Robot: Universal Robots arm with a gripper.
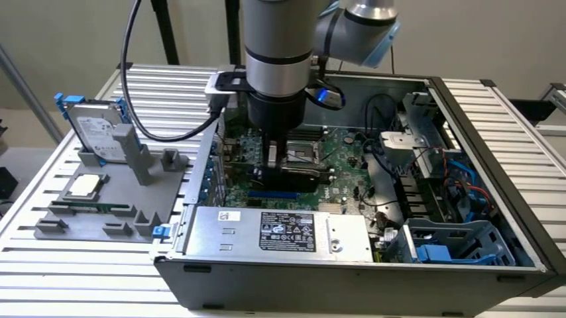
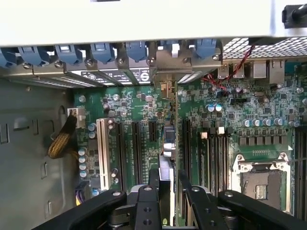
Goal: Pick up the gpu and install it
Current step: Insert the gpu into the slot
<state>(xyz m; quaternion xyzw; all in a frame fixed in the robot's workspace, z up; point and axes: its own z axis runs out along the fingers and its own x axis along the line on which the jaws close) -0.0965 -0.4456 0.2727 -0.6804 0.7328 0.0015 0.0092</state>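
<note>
Green-and-black gpu (image 2: 168, 158) pinched on top edge by gripper (image 2: 169, 191) over motherboard (image 2: 225, 120) slots. Thin, stiff, light, probably fragile; edges judged safest grip.

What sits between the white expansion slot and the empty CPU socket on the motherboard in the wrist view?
Black expansion slots, then the gpu held edge-on by the gripper, then the black memory slots before the CPU socket. White slot.
</note>
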